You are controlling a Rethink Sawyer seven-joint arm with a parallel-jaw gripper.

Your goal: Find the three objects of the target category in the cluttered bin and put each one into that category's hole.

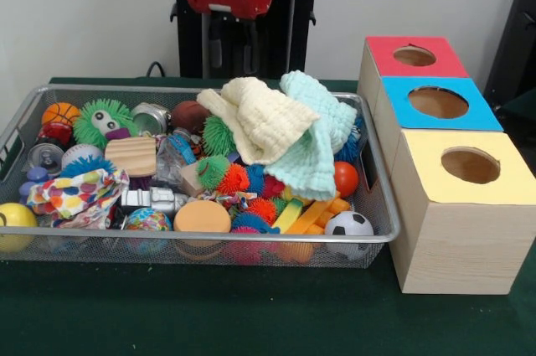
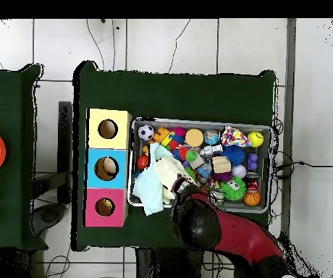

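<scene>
Hovering at six o'clock of the wire mesh bin overhead, the red and black arm hides its gripper, so I cannot tell its state, and the cream knitted cloth and mint knitted cloth heaped over the toys could snag instead of a target.

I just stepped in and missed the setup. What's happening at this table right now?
A red robot arm hangs over the far edge of a wire bin packed with balls, spiky toys and two cloths. It holds nothing that I can see; its end effector isn't clearly visible. Beside the bin stand three wooden boxes with holes, topped red, blue and yellow. From above, something seems to lie inside the blue one.
</scene>
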